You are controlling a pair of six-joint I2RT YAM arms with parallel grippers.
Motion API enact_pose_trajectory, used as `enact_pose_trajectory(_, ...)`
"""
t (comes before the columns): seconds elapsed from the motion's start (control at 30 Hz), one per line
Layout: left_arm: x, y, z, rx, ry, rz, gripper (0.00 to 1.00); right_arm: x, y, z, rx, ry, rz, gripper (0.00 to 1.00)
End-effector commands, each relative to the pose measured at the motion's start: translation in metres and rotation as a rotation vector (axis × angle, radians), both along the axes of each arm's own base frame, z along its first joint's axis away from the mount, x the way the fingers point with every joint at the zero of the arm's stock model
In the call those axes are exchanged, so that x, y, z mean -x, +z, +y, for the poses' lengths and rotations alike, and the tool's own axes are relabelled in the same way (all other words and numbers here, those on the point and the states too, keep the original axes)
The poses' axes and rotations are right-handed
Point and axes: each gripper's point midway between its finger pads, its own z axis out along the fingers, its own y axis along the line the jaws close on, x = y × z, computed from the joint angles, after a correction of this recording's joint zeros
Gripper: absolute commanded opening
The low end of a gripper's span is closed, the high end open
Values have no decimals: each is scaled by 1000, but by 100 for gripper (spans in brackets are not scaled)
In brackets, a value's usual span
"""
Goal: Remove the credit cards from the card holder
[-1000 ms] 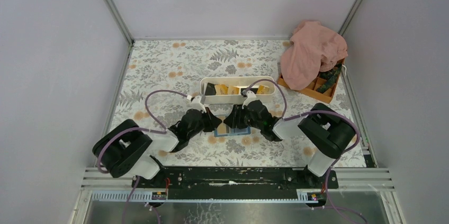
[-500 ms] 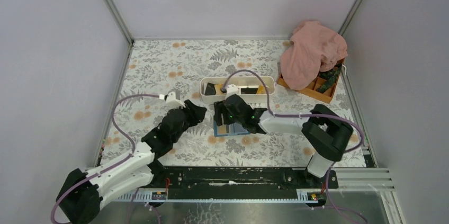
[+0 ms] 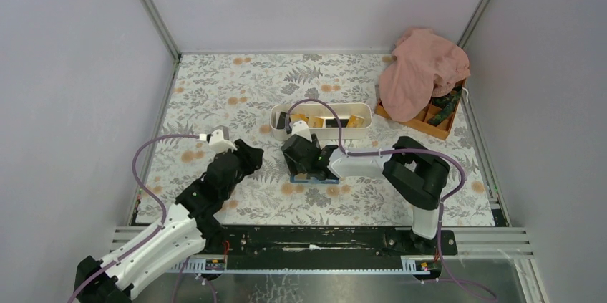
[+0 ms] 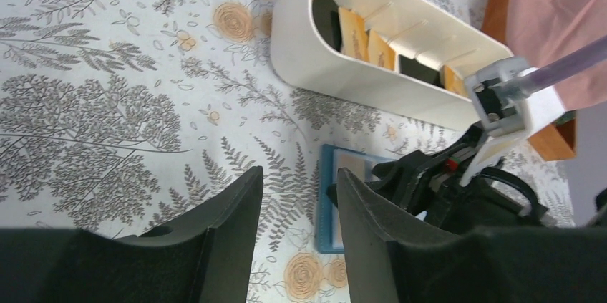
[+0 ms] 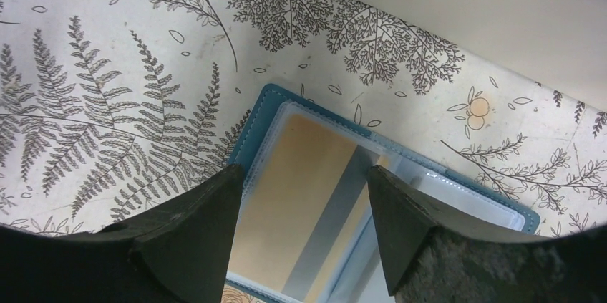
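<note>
The blue card holder (image 5: 266, 106) lies open on the flowered table (image 3: 236, 88), just in front of the long white tray (image 3: 322, 129). An orange-yellow card (image 5: 300, 152) with a grey stripe sits in it under a clear pocket.

The right gripper (image 5: 300, 188) hangs right over that card. Its two fingers are spread wide, one on each side, and it holds nothing. From above, this gripper hides most of the holder (only a bit of blue edge peeks out).

The left gripper (image 4: 297, 199) is off to the left, apart from the holder. Its fingers are partly spread with nothing between them.

The white tray has more cards standing in it, some orange (image 4: 354, 31) and some black (image 4: 326, 13). A purple cable (image 4: 565, 63) from the right arm bends over the tray. Far to the right, a pink cloth (image 3: 422, 70) lies heaped on an orange box (image 3: 433, 124).
</note>
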Motion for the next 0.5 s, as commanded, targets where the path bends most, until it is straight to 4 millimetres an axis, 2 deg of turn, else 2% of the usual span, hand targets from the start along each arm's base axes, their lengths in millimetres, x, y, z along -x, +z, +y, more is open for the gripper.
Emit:
enact_pose_trajectory(0.0,1,-14,8,-52,10,20,50,-2,2,-3,52,-28,-24,68)
enact_pose_trajectory(0.27,0,-16,3,-46,-20,20,49,0,3,-3,27,-53,-17,37)
enact_pose_trajectory(0.37,0,-18,1,-44,-30,25,49,0,7,-3,9,-57,-23,29)
enact_pose_trajectory(0.47,0,-19,-1,-42,-39,27,49,-1,12,-2,-11,-62,-30,26)
